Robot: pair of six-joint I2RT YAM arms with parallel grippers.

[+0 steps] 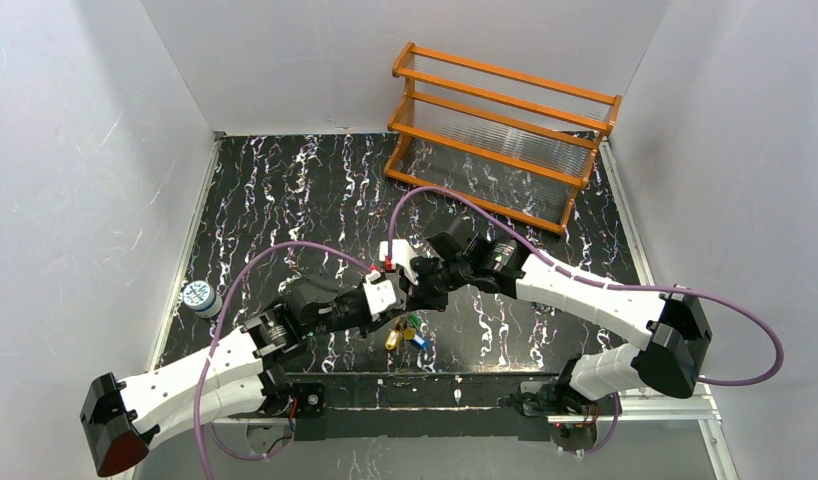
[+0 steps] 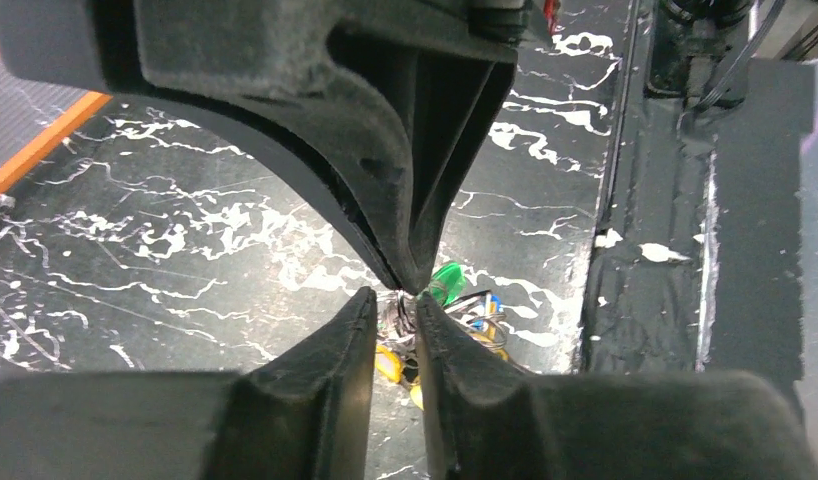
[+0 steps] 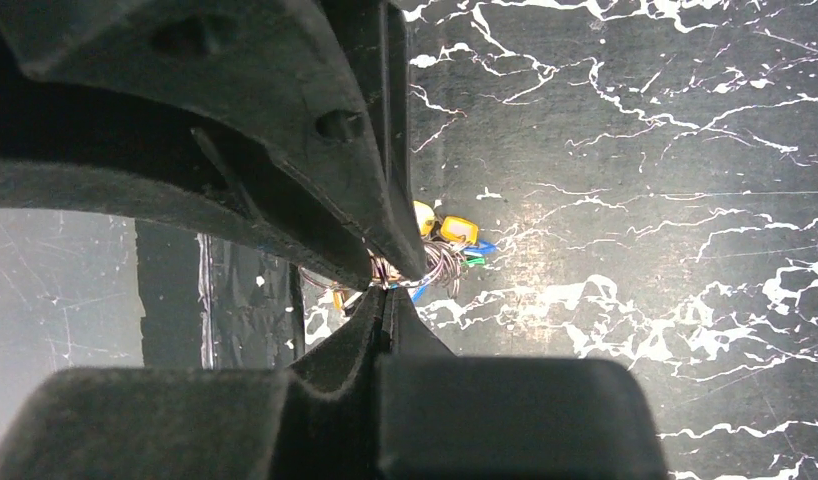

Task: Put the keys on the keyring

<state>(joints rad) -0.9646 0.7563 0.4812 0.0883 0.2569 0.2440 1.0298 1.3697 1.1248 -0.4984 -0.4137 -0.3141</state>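
Top view: both tools meet over the table, keys dangling just below. Right tool clamped shut on the keyring wire. Left tool narrow, pinching the same ring, likely steadying it for threading.

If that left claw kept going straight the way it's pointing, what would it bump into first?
Probably the right gripper's fingers, just past the left gripper, with the table behind them; depth is unclear.

No legible text; print on can too small
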